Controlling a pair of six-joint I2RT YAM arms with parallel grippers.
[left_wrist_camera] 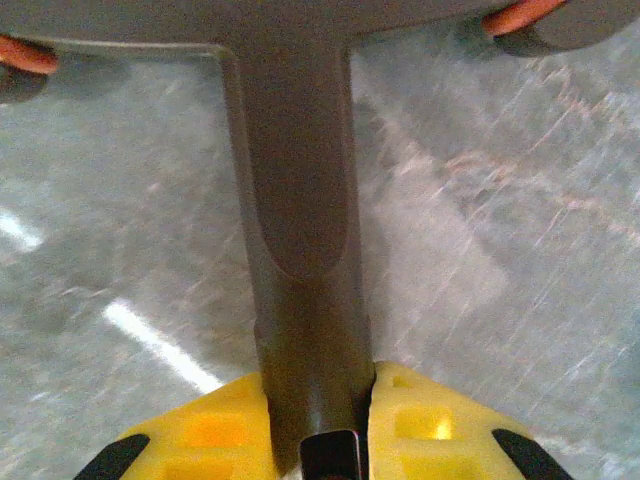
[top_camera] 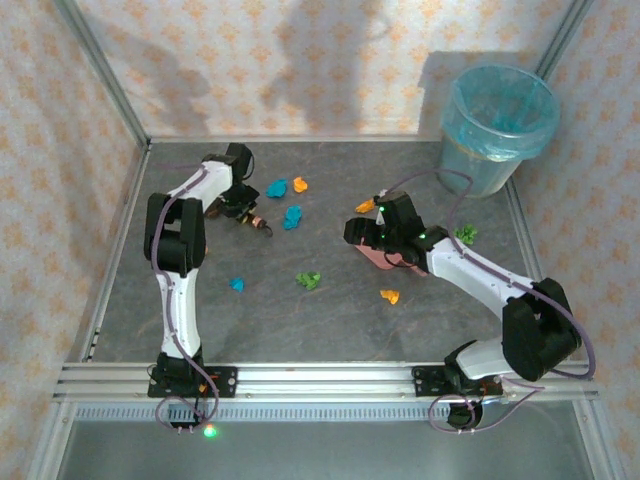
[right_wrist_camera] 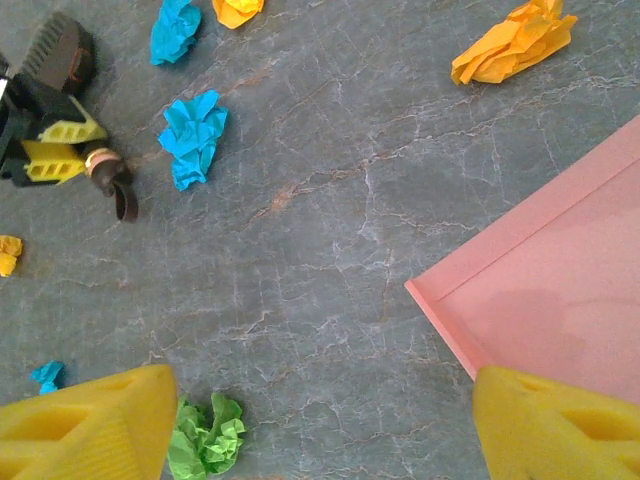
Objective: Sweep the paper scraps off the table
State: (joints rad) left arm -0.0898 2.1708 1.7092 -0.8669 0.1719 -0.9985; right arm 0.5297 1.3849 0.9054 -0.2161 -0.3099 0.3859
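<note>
Top external: left arm folds over the far-left table point(top_camera: 330, 320), left gripper point(top_camera: 246, 212) clamped on the brush point(top_camera: 262, 227). Right gripper point(right_wrist_camera: 325, 385) is spread wide, dustpan point(right_wrist_camera: 560, 300) maybe touching one finger. Scraps point(top_camera: 292, 217) lie mid-table, patterned walls point(top_camera: 300, 70) around.

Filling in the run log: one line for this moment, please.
left tool: shut on hand brush | right tool: open, by pink dustpan | paper scraps: scattered on table

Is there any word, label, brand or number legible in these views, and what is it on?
No text can be read anywhere.
The pink dustpan, the brush and the bin carry no visible label.
The walls bear only a repeating ornament, not lettering.
</note>
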